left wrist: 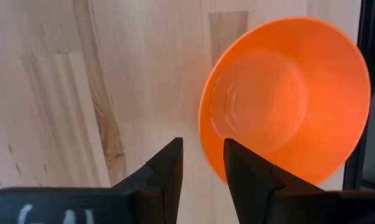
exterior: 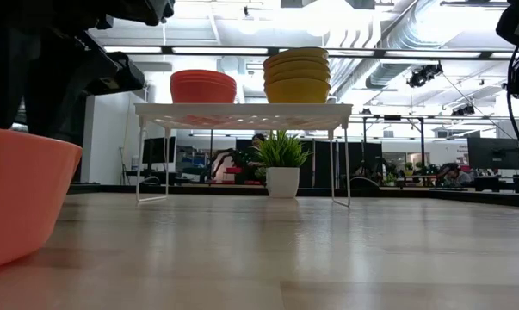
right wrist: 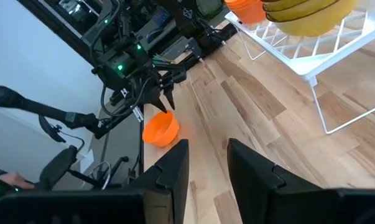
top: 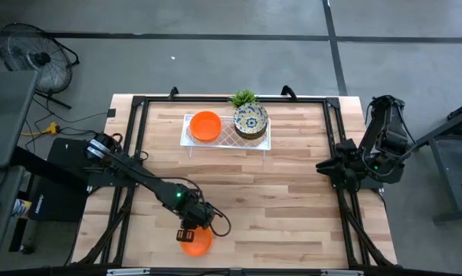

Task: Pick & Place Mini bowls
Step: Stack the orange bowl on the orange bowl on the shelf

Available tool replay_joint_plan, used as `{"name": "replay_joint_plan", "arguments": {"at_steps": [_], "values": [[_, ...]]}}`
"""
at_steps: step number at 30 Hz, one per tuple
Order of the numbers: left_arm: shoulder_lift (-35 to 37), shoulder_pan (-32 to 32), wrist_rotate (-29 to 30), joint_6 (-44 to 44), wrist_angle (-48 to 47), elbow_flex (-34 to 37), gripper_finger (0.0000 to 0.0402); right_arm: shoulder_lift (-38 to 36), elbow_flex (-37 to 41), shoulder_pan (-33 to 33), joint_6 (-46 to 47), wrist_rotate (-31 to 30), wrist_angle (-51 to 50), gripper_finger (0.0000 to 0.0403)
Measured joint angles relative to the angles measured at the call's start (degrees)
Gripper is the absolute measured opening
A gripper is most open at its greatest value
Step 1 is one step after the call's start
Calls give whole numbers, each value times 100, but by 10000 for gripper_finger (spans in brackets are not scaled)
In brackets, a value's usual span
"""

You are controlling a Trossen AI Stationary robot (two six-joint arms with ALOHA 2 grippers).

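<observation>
One plain orange mini bowl point(top: 196, 242) point(left wrist: 287, 99) point(right wrist: 160, 130) stands upright on its base near the table's near edge, close to the low camera point(exterior: 18, 202). My left gripper point(top: 191, 228) point(left wrist: 203, 165) point(right wrist: 167, 102) hangs just above its rim, pointing down. It is open by a narrow gap, one finger over the inside and one over the bare table. The other bowls sit in two stacks on the white tray point(top: 227, 132): orange ones point(top: 206, 125) point(exterior: 203, 86) and patterned ones point(top: 250, 120) point(exterior: 297, 76). My right gripper point(top: 322, 166) point(right wrist: 208, 165) waits, open, at the table's right edge.
The tray point(exterior: 242, 110) stands on thin legs at the far middle of the table, with a small potted plant point(top: 244, 98) point(exterior: 282, 159) behind it. Bare wood lies between the tray and the lone bowl. The near table edge runs right beside that bowl. Black frame bars line both sides.
</observation>
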State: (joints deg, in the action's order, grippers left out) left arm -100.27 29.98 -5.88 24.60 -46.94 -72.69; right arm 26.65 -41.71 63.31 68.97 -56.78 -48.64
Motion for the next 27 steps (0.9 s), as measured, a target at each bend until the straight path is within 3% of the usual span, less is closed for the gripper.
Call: {"name": "replay_joint_plan", "arguments": {"at_steps": [5,17,27], "values": [[-32,0,151,84,53,0,113,0,0,-2,-370,168,0,98],[-404,-72,-272,84,288,4,113,0,0,-1,-1037,820,-44,98],[-396,-111,-217,267,336,4,113,0,0,-2,-1398,1351,-94,98]]}}
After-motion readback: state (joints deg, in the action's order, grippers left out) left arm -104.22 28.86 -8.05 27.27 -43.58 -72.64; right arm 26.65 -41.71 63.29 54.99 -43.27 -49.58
